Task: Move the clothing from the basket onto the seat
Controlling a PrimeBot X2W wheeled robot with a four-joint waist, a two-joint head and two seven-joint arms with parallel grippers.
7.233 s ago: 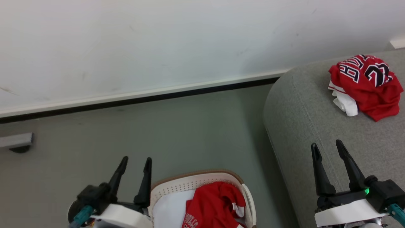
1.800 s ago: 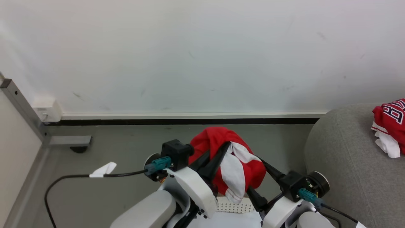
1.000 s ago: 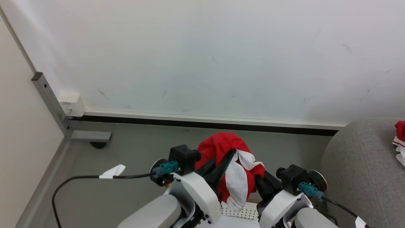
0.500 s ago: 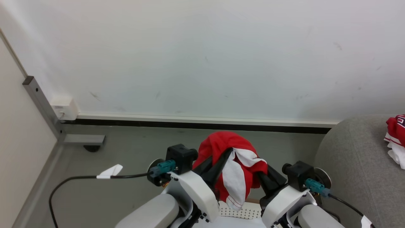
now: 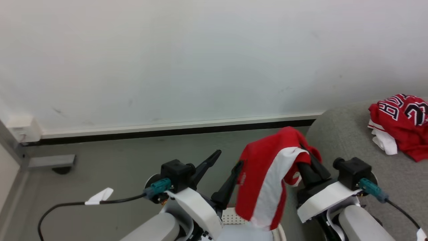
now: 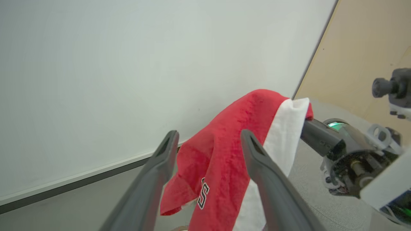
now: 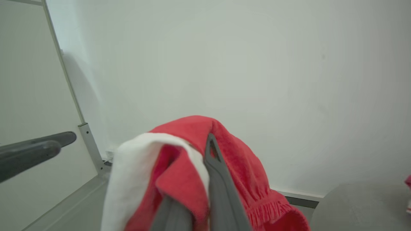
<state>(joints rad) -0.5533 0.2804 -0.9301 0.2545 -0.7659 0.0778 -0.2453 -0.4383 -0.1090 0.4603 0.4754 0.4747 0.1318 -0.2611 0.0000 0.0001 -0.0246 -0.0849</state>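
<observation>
Head view: the right gripper (image 5: 309, 160) is clamped on one end of a red garment (image 5: 264, 174) with a broad white stripe. It holds that end up in the air, between the basket (image 5: 230, 216) below and the seat (image 5: 334, 140) to the right. The cloth drapes over the fingers and hangs down in one long fold, its lower end level with the basket's top. Held this high, it likely clears the brown rim and can swing over the seat's rounded edge without dragging.

The left gripper (image 5: 230, 158) is spread wide and holds nothing, with one fingertip just beside the garment's edge. That probably leaves the load to the arm nearer the seat. In the right wrist view the two fingers (image 7: 218, 179) lie close together with red cloth pinched between them.

A jersey (image 5: 401, 124) lies crumpled on the seat, well apart from the hanging piece. A white sheet (image 5: 244, 234) lines the basket.

The seat is light grey woven fabric, soft and broad, so a drop there should stay put. The floor (image 5: 133, 167) is smooth grey-green. A plain white wall (image 5: 167, 67) stands behind it, with a pale skirting over a dark strip. A black cable (image 5: 67, 204) with a white tag trails from the left arm.
</observation>
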